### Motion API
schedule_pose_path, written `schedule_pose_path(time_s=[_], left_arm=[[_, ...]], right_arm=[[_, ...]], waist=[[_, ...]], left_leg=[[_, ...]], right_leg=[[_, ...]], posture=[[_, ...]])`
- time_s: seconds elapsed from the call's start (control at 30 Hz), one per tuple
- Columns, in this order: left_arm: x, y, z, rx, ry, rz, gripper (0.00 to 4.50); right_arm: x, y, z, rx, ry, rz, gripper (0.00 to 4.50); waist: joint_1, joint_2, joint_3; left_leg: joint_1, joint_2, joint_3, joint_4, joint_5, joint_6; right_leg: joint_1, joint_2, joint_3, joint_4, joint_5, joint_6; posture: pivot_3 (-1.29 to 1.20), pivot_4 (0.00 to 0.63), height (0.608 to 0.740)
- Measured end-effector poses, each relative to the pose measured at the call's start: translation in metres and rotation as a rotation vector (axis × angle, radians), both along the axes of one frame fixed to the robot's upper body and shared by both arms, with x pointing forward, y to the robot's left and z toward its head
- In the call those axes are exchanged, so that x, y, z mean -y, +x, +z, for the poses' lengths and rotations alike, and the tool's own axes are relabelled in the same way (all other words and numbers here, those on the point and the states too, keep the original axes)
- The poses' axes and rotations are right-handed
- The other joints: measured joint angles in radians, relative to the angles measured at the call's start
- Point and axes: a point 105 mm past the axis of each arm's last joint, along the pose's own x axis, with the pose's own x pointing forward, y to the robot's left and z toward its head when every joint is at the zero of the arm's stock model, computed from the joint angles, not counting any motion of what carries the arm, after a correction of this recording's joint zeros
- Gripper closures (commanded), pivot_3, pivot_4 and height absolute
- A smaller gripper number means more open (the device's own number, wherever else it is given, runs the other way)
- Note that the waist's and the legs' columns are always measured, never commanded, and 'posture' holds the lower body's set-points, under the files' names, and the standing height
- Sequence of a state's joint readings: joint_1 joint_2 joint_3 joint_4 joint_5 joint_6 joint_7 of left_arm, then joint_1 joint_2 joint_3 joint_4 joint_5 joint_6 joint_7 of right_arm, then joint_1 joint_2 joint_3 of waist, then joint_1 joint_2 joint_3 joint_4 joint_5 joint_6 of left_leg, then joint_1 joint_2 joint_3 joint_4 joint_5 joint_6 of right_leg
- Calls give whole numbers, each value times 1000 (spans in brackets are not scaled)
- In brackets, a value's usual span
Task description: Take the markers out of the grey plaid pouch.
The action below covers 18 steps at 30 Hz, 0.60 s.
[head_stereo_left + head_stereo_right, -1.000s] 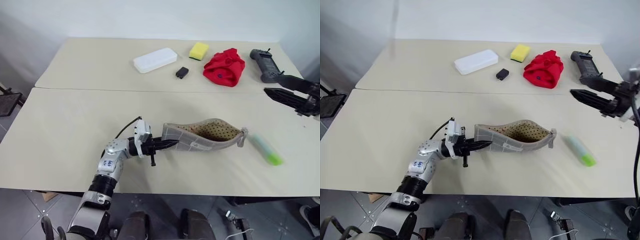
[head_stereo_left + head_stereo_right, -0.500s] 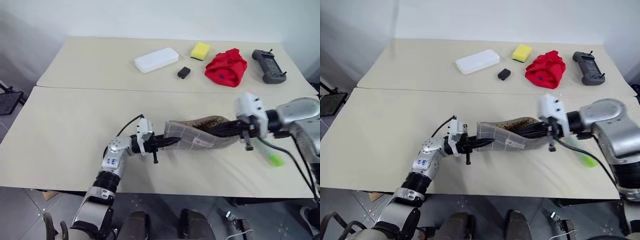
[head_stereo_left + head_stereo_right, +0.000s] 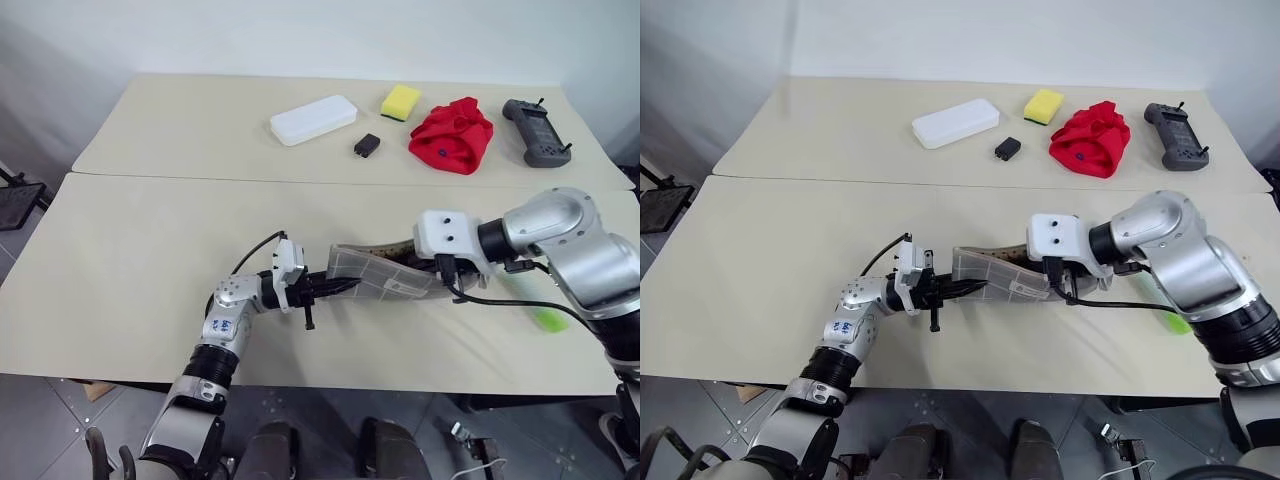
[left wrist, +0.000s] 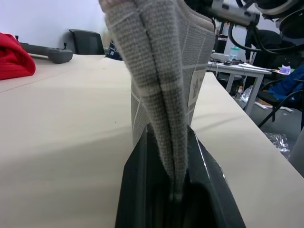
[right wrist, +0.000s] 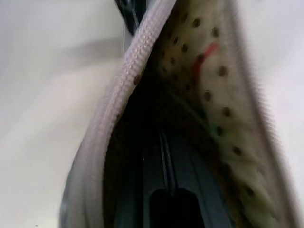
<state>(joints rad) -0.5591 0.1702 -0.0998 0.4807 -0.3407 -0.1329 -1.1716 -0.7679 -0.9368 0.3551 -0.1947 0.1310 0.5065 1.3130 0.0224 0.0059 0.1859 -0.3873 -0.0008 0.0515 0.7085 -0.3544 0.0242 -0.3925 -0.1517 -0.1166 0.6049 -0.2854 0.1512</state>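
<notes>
The grey plaid pouch [image 3: 372, 270] lies on the near table, and its closed end is pinched in my left gripper [image 3: 325, 286], which is shut on the cloth [image 4: 161, 71]. My right gripper [image 3: 1056, 276] points down into the pouch's open mouth. In the right wrist view its dark fingers [image 5: 185, 190] sit together between the zipper edge and the brown dotted lining. A red streak [image 5: 205, 54] shows deeper inside. I cannot tell whether anything is held there. One marker [image 3: 547, 319] with a green end lies on the table to the right of the pouch, partly behind my right arm.
On the far table stand a white hard case [image 3: 312, 119], a small black block [image 3: 364, 145], a yellow sponge [image 3: 399, 101], a red cloth [image 3: 452, 134] and a grey controller [image 3: 536, 131]. A seam [image 3: 200, 180] divides the two tables.
My right arm swung in from the right edge, dipped its fingers into the pouch mouth and shut them. The pouch mouth is still open. The left gripper kept its hold in place.
</notes>
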Motion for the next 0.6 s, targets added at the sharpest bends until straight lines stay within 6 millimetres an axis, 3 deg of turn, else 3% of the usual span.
schedule_pose_path(time_s=[0.07, 0.23, 0.6], left_arm=[[0, 0, 0, 0, 1, 0, 4500], [1, -1, -1, 3, 9, -2, 4500], [-1, 1, -2, -2, 5, 26, 4500]], right_arm=[[-1, -3, -4, -14, -28, 4, 3725], [-6, -1, -8, 11, -53, 5, 2172], [-14, 19, -24, 36, -128, -22, 2172]], waist=[[0, 0, 0], [0, 0, 0], [-7, 0, 0]], left_leg=[[0, 0, 0, 0, 0, 0], [0, 0, 0, 0, 0, 0], [1, 0, 0, 0, 0, 0]], right_leg=[[0, 0, 0, 0, 0, 0], [0, 0, 0, 0, 0, 0], [0, 0, 0, 1, 0, 0]], posture=[[0, 150, 740], [0, 150, 740], [0, 150, 740]])
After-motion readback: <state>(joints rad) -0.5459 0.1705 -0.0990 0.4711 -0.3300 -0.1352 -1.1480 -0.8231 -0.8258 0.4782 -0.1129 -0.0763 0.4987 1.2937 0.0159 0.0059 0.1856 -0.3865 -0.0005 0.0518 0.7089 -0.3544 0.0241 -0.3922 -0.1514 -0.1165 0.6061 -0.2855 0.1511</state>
